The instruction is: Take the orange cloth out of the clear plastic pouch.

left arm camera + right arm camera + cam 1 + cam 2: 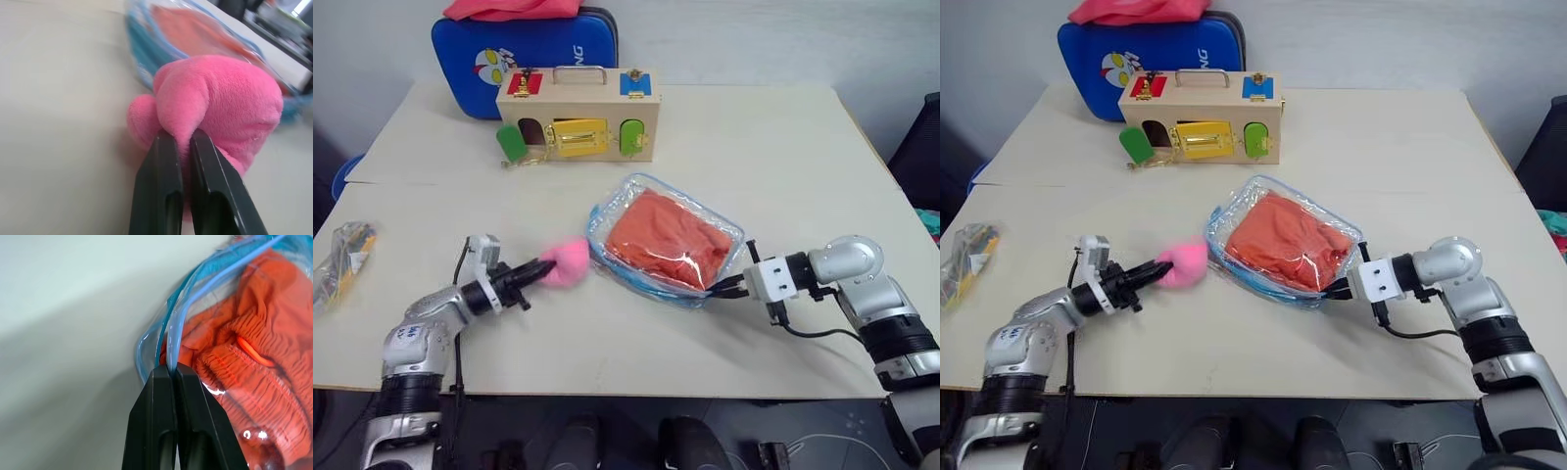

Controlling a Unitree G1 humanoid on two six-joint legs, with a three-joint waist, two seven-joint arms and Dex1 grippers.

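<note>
The clear plastic pouch (666,240) with light blue edging lies in the middle of the table, and the orange cloth (668,238) is inside it. My right gripper (729,287) is shut on the pouch's blue edge (168,345) at its near right corner. My left gripper (544,267) is shut on a small pink fuzzy lump (567,261), held just left of the pouch. In the left wrist view the black fingers (161,161) pinch the pink lump (220,105), with the pouch behind it.
A wooden box (579,116) with coloured latches stands behind the pouch. Behind the box, a blue case (524,49) has a pink-red cloth (514,8) on top. A small crinkly bag (340,257) of coloured sticks lies at the table's left edge.
</note>
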